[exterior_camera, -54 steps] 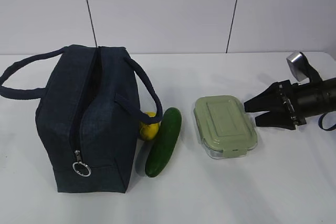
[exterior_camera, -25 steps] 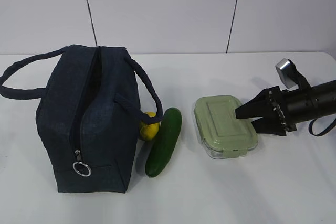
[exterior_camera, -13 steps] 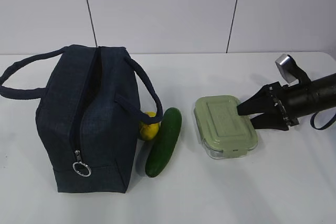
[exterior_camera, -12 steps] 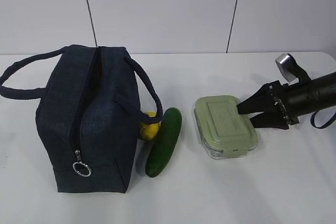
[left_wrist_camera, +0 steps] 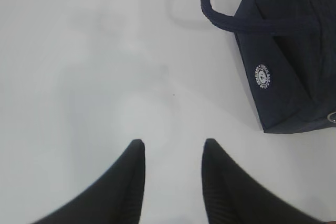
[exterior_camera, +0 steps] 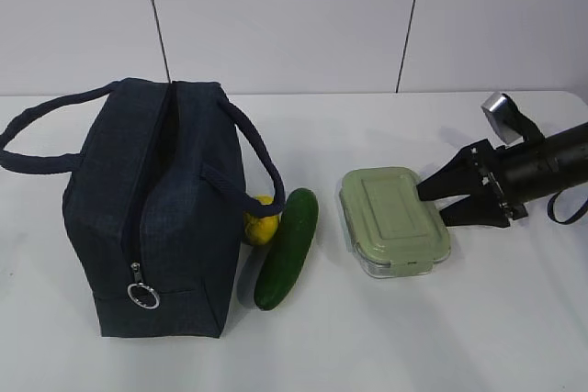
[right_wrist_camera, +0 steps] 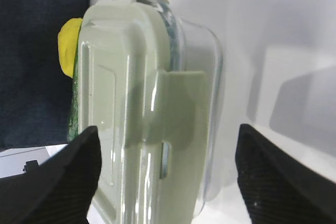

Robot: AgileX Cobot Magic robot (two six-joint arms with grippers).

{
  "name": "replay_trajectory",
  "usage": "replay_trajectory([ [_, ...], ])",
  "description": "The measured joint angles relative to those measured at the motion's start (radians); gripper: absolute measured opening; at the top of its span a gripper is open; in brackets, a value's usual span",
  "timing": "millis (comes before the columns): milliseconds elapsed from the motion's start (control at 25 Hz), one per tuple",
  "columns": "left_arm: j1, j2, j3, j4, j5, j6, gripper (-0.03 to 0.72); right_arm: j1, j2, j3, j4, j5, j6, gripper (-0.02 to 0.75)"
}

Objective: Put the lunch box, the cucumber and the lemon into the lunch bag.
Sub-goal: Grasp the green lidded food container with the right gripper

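Observation:
The lunch box (exterior_camera: 393,220), clear with a pale green clip lid, lies on the white table right of centre. My right gripper (exterior_camera: 434,201) is open at its right end, one finger above the lid edge, one beside it. In the right wrist view the lunch box (right_wrist_camera: 142,129) stands between the wide-spread fingertips (right_wrist_camera: 81,150). The cucumber (exterior_camera: 287,247) lies left of the box, the lemon (exterior_camera: 261,218) tucked behind it against the navy lunch bag (exterior_camera: 152,208). My left gripper (left_wrist_camera: 172,148) is open over bare table, left of the lunch bag (left_wrist_camera: 286,51).
The bag's zipper ring pull (exterior_camera: 142,295) hangs at its front end, and two loop handles (exterior_camera: 41,130) stick out sideways. A white wall with dark seams backs the table (exterior_camera: 514,319).
Over the last seconds my right gripper edged slightly left at the lunch box's right end. Nothing else moved.

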Motion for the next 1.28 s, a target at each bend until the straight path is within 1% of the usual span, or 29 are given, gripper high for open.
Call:
replay_trajectory([
  [200, 0.000, 0.000, 0.000, 0.000, 0.000, 0.000, 0.264, 0.000, 0.000, 0.000, -0.020, 0.000, 0.023, 0.579],
  [480, 0.000, 0.000, 0.000, 0.000, 0.000, 0.000, 0.264, 0.000, 0.000, 0.000, 0.000, 0.000, 0.028, 0.579],
  [760, 0.000, 0.000, 0.000, 0.000, 0.000, 0.000, 0.264, 0.036, 0.000, -0.005, 0.004, 0.000, 0.016, 0.579],
  [1280, 0.000, 0.000, 0.000, 0.000, 0.000, 0.000, 0.264, 0.042, 0.000, -0.013, 0.005, 0.000, 0.010, 0.579],
])
